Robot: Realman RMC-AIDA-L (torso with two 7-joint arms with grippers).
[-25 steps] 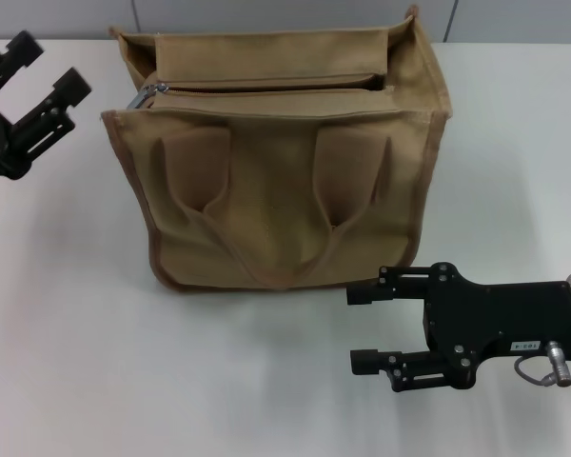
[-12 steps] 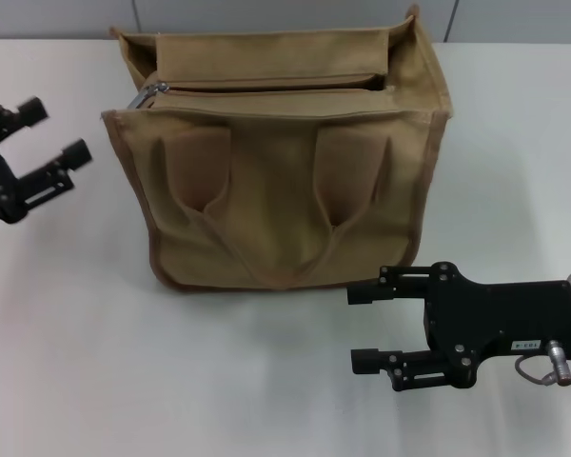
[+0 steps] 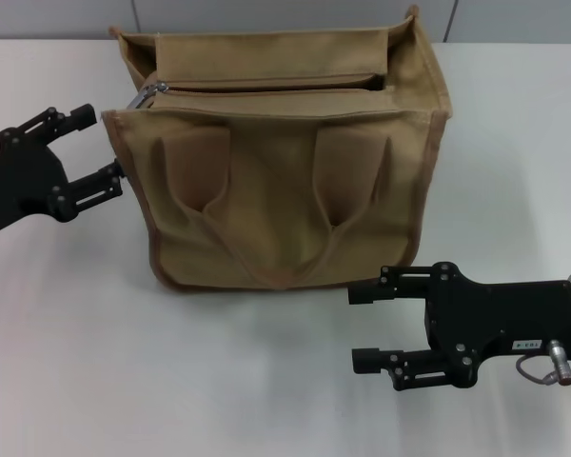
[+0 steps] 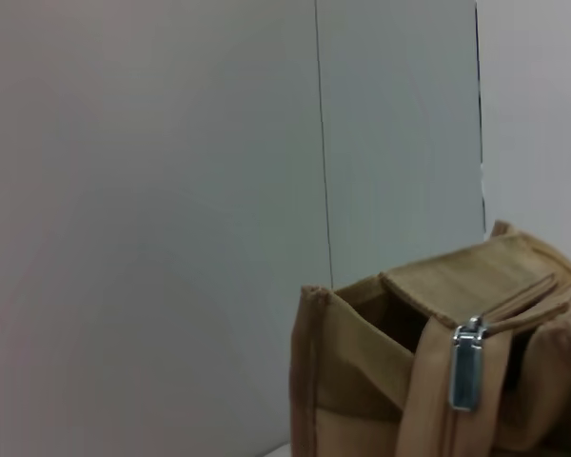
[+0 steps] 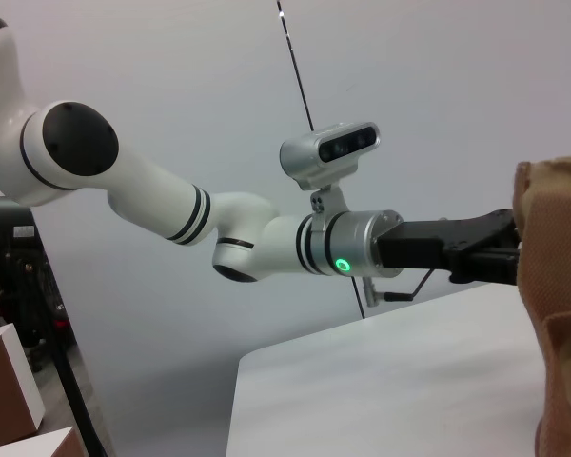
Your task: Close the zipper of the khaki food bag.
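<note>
The khaki food bag (image 3: 285,162) stands upright on the white table, its handle hanging down the front. The zipper (image 3: 266,89) runs along the open top, with the silver slider (image 3: 148,92) at the bag's left end. In the left wrist view the slider and pull tab (image 4: 466,367) hang at the bag's corner (image 4: 362,381). My left gripper (image 3: 97,148) is open, right beside the bag's left edge and a little below the slider. My right gripper (image 3: 362,328) is open and empty on the table in front of the bag's right corner.
The white table (image 3: 171,381) spreads around the bag, with a grey wall (image 3: 266,14) behind it. In the right wrist view my left arm (image 5: 266,238) reaches toward the bag's edge (image 5: 557,286).
My left gripper has moved down and to the right, from the far left edge of the table to the bag's left side. The right arm and the bag have not moved.
</note>
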